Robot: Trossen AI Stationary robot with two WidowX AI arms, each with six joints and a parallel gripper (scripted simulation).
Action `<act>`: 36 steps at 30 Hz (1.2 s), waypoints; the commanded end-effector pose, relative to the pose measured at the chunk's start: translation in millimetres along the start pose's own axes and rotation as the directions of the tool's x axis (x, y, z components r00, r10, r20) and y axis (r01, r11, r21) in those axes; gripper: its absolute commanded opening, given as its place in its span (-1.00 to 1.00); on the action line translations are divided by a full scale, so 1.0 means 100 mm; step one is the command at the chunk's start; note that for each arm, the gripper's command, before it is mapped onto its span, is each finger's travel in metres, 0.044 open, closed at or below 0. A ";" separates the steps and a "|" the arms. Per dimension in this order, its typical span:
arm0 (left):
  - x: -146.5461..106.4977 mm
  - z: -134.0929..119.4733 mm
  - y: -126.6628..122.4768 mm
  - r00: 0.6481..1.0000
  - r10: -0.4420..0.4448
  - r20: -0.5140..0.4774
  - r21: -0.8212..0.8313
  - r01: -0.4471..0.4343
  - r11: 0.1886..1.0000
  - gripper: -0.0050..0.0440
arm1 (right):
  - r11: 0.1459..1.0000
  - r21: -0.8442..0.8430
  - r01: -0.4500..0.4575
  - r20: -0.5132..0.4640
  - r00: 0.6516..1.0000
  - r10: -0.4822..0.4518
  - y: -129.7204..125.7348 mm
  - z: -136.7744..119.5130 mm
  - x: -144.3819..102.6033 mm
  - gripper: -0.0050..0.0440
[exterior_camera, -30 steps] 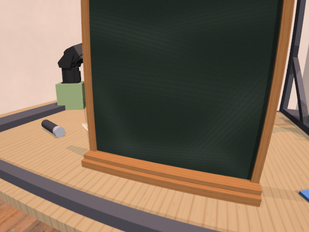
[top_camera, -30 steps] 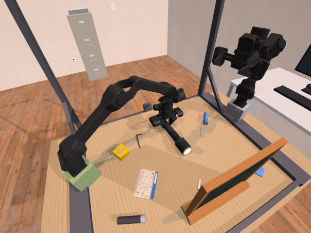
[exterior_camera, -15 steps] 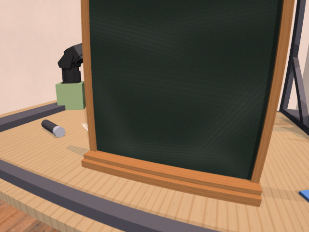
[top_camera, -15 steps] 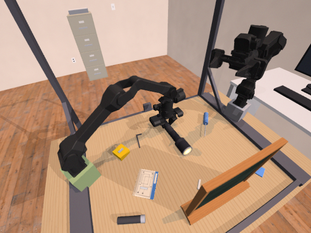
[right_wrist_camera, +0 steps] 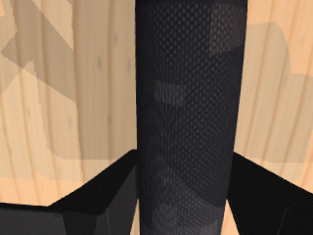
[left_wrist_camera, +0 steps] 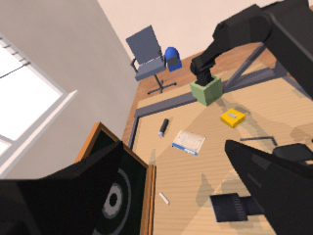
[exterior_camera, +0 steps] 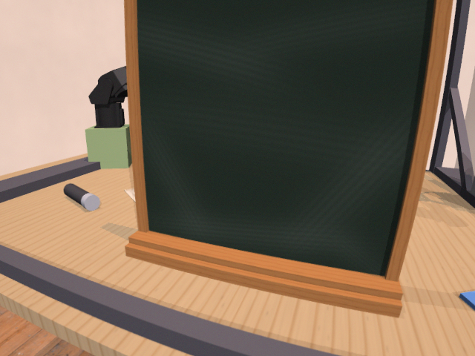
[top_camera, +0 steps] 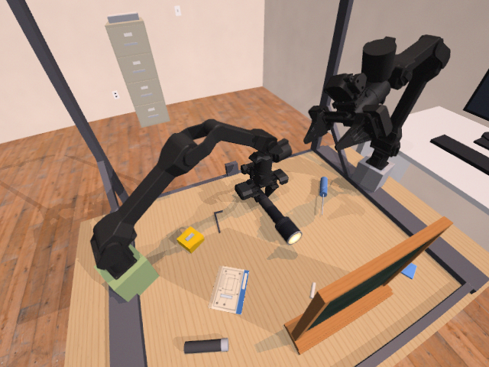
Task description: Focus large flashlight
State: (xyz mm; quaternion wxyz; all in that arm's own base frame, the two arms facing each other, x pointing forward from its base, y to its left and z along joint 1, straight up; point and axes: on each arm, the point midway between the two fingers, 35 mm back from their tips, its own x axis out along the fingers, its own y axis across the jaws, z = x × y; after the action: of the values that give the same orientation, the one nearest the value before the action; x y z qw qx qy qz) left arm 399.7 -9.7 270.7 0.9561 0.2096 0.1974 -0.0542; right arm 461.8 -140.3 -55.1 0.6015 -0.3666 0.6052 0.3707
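- Top: right gripper (top_camera: pixel 263 190) (right_wrist_camera: pixel 185 153) near frame centre, jaws closed about the barrel of the large flashlight (top_camera: pixel 276 215) (left_wrist_camera: pixel 230 208) (right_wrist_camera: pixel 188 98); lit head points lower right, toward the board (top_camera: pixel 370 261) (exterior_camera: pixel 276 133) (left_wrist_camera: pixel 139 183), upright at lower right. Left gripper (top_camera: pixel 322 144) (left_wrist_camera: pixel 173 143) at upper right, jaws spread.
- Exterior: dark face of the board fills the centre; dark cylinder (top_camera: pixel 203 346) (exterior_camera: pixel 81 196) (left_wrist_camera: pixel 163 127) on the tabletop, left.
- Left wrist: pale ring print (left_wrist_camera: pixel 118 192) at lower left, partly hidden; position of the dots appears unresolvable, cannot tell.
- Right wrist: textured barrel runs vertically between the jaws.
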 end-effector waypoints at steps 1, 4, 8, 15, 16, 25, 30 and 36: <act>0.22 -0.01 -0.04 0.995 -0.046 -0.090 0.114 0.056 0.992 1.00 | 0.999 -0.004 0.033 0.008 0.999 -0.033 -0.06 0.01 -0.16 -0.26; 0.39 -0.08 -0.10 0.982 -0.086 -0.171 0.191 0.118 0.974 1.00 | 0.999 -0.004 0.033 0.008 0.999 -0.033 -0.06 0.01 -0.16 -0.26; 0.61 -0.21 -0.20 0.951 -0.136 -0.276 0.282 0.216 0.935 1.00 | 0.999 -0.004 0.033 0.008 0.999 -0.033 -0.06 0.01 -0.16 -0.26; 0.86 -0.39 -0.33 0.894 -0.196 -0.402 0.372 0.355 0.858 1.00 | 0.999 -0.004 0.033 0.008 0.999 -0.033 -0.06 0.01 -0.16 -0.26; 0.91 -0.43 -0.35 0.881 -0.207 -0.426 0.386 0.384 0.839 1.00 | 0.999 -0.004 0.033 0.008 0.999 -0.033 -0.06 0.01 -0.16 -0.26; 1.26 -0.85 -0.63 0.720 -0.293 -0.629 0.454 0.646 0.614 1.00 | 0.999 -0.004 0.033 0.008 0.999 -0.033 -0.06 0.01 -0.16 -0.26; 1.36 -1.00 -0.72 0.655 -0.315 -0.687 0.452 0.725 0.521 1.00 | 0.999 -0.004 0.033 0.008 0.999 -0.033 -0.06 0.01 -0.16 -0.26; 1.47 -1.31 -0.91 0.515 -0.349 -0.783 0.414 0.850 0.325 1.00 | 0.999 -0.004 0.033 0.008 0.999 -0.033 -0.06 0.01 -0.16 -0.26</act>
State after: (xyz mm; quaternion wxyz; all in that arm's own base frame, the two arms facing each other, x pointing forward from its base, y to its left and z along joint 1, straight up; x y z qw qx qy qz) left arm 471.1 -36.7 78.3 0.5956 0.4913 0.4889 -0.4060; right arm 461.8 -140.3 -55.1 0.6015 -0.3666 0.6052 0.3707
